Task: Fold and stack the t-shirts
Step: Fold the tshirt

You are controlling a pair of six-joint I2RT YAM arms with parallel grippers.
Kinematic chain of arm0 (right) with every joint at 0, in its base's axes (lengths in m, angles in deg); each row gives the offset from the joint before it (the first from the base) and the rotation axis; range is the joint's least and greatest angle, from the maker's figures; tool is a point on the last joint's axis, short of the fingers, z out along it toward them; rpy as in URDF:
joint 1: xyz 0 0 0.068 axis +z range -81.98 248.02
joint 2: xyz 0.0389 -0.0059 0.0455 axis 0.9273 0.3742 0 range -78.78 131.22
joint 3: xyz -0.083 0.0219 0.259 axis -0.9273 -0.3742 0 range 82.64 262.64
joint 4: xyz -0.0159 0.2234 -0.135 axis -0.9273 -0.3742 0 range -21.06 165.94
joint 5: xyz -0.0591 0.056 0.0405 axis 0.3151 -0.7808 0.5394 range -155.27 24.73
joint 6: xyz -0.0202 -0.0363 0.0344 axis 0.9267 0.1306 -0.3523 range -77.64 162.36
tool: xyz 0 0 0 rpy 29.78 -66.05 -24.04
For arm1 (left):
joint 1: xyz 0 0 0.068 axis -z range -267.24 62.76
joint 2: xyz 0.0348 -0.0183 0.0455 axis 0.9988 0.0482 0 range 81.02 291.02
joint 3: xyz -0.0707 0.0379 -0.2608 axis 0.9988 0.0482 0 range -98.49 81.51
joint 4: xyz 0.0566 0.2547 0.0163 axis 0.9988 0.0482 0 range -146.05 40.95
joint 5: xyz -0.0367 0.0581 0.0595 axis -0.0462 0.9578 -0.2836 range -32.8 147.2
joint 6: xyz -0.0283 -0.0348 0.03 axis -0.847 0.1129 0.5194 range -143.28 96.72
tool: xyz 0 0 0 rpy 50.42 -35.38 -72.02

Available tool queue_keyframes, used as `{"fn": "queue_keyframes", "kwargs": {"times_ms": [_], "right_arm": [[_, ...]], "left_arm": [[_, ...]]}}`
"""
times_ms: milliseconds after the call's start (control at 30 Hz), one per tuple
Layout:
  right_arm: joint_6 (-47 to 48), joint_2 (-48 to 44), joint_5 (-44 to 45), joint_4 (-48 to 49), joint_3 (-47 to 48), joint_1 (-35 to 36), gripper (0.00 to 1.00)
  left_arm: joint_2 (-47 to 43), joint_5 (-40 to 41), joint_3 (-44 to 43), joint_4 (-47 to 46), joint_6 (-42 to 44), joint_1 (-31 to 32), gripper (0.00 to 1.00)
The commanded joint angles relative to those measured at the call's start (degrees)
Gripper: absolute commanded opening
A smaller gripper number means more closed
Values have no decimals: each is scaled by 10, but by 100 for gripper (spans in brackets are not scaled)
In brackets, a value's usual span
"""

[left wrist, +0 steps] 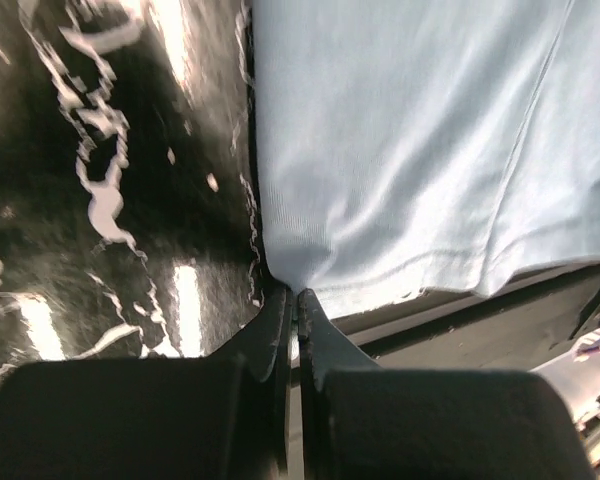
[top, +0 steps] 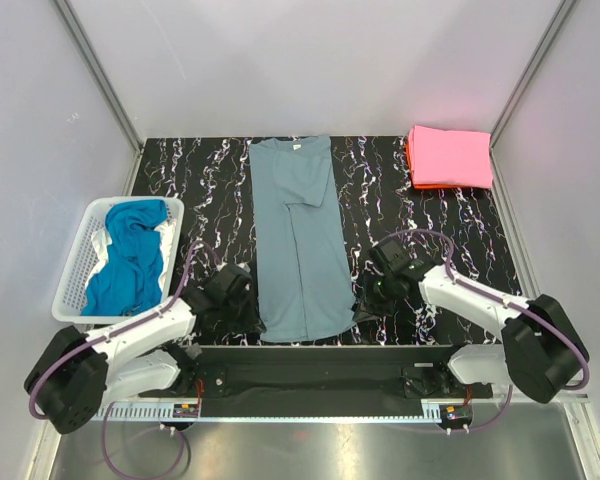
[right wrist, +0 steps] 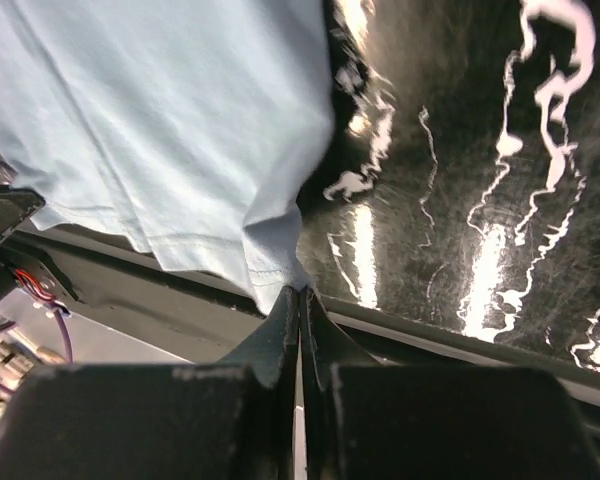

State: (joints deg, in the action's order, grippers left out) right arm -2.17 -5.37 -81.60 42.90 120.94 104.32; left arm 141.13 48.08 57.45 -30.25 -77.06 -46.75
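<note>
A dusty grey-blue t-shirt (top: pixel 300 240) lies lengthwise down the middle of the black marbled table, its sides folded in to a long strip. My left gripper (top: pixel 242 308) is shut on its near left hem corner (left wrist: pixel 300 270). My right gripper (top: pixel 365 300) is shut on its near right hem corner (right wrist: pixel 280 270). A folded pink t-shirt (top: pixel 448 156) lies on an orange-red one (top: pixel 410 160) at the far right corner. Bright blue t-shirts (top: pixel 130 255) are crumpled in the basket.
A white mesh basket (top: pixel 78 270) stands at the left edge of the table. The metal front rail (top: pixel 320 355) runs just below the shirt's hem. Grey walls close in the back and sides.
</note>
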Motion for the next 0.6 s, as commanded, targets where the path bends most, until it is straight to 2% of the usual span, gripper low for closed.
{"fn": "queue_keyframes", "kwargs": {"times_ms": [0,167,300,367,567], "right_arm": [[28,16,41,-36,71,5,0],[78,73,68,-68,184,-3,0],[123,155,79,-63,257,-26,0],[154,189,90,-71,323,-40,0],[200,332,45,-88,489,-98,0]], "left_arm": [[14,-40,-46,-10,38,-37,0],[65,-50,-127,24,96,-106,0],[126,-68,-190,32,136,-166,0],[177,-67,-244,43,163,-196,0],[333,-121,-428,64,217,-255,0]]}}
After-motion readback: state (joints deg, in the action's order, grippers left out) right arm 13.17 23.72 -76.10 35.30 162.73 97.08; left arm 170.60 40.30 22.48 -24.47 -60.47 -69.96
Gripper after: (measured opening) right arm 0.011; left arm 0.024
